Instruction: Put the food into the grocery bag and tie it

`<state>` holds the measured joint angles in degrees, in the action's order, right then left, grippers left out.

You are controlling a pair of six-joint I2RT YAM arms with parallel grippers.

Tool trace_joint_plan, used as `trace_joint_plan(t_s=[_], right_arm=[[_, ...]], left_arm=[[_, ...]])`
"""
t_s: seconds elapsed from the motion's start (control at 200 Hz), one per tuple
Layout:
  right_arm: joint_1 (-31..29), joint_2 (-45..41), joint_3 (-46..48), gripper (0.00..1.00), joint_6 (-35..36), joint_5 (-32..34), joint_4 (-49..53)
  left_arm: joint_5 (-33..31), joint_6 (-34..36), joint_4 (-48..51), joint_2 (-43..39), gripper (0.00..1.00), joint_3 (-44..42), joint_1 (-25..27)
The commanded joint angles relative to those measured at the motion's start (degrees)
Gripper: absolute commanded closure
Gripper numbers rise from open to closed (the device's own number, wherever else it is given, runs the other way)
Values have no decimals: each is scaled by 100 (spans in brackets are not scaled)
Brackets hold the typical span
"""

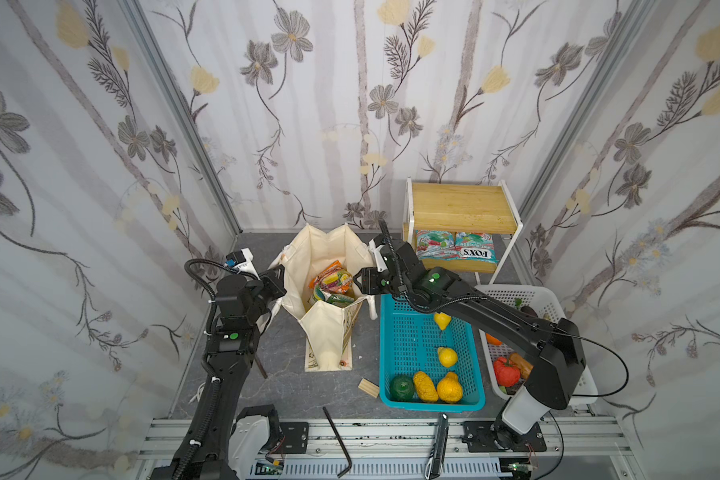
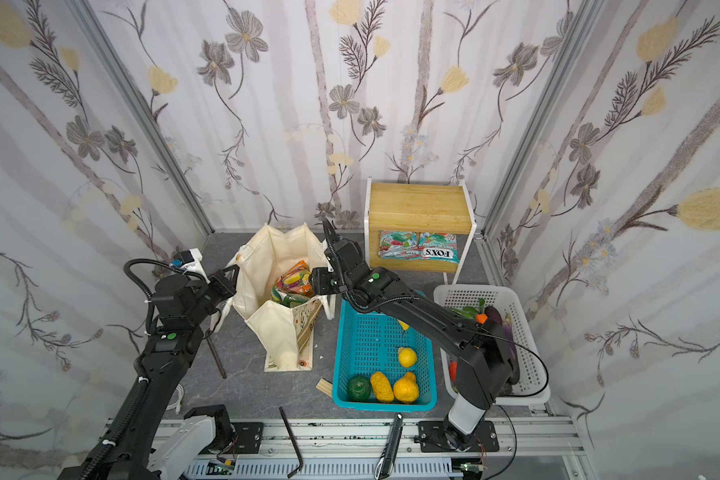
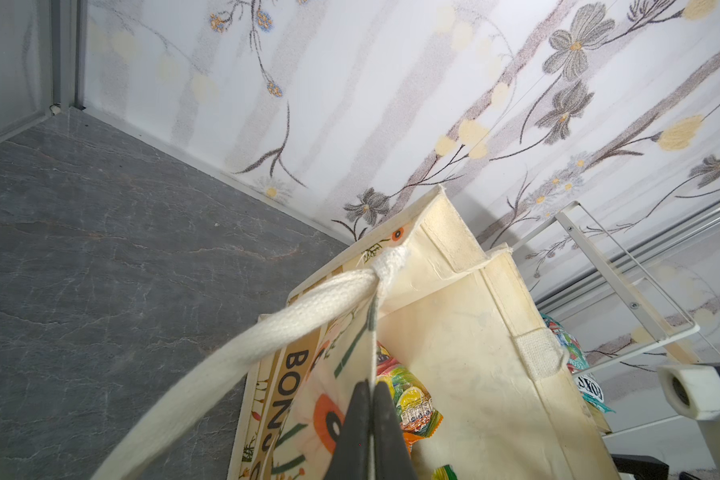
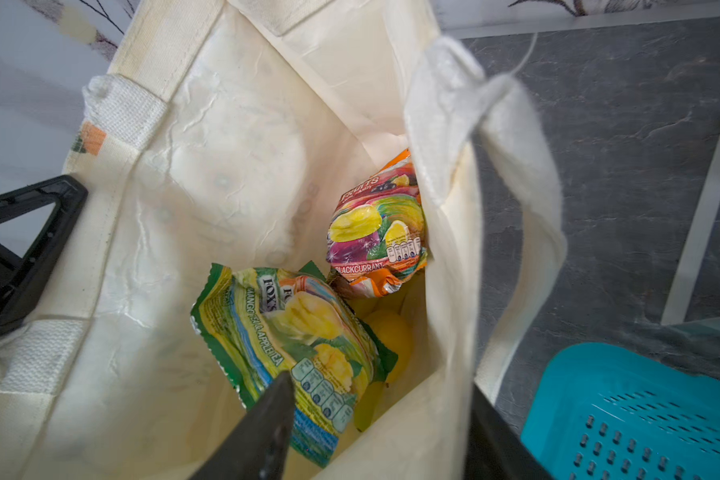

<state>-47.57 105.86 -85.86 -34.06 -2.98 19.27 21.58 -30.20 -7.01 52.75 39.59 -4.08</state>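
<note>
Cream canvas grocery bag [image 1: 329, 253] [image 2: 275, 253] stands open on the grey tabletop [image 1: 283, 374] between the two arms, just left of the teal basket [image 1: 382, 353]. Left gripper [image 1: 281, 270] [image 3: 371, 386] is pressed together on the bag's left rim, fabric pinched between its fingers; the white rope handle [image 3: 308, 307] runs off right beside it. Right gripper [image 1: 356, 280] [image 4: 381, 386] is at the bag's right rim with fingers spread, one inside the bag and one outside, the wall between them.

Inside the bag: orange packet [image 4: 375, 232] [image 1: 333, 276] toward the back, green packet [image 4: 283, 332] in front of it, and a yellow fruit [image 4: 391, 336] partly under both.

The teal basket holds two lemons [image 1: 447, 356], a dark green round fruit [image 1: 402, 388] and two lumpy yellow-orange fruits [image 1: 449, 388]; the right arm crosses over it. White basket [image 1: 537, 295] is further right, its contents mostly hidden by the arm. Two FOX'S packets [image 1: 456, 249] lie on the lower shelf of the wooden rack [image 1: 462, 203] behind the baskets
</note>
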Motion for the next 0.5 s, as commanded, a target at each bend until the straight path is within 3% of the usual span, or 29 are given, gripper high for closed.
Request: trace_joint_plan(t_s=[0.0,0.165,0.33,0.495], right_arm=[[0,58,-145,100,-117,-317,-484],[-55,-96,-476,100,-23,182,-153],[-295,-188,-977,100,-33,384,178],[-362,-374,-454,100,-489,-56,-1110]], left_arm=[[-44,7,-205,5,100,60,1],[-408,-315,-16,41,100,360,166],[-1061,-87,516,123,100,1181,844],[-1227,35,690,424,100,1587,1222]])
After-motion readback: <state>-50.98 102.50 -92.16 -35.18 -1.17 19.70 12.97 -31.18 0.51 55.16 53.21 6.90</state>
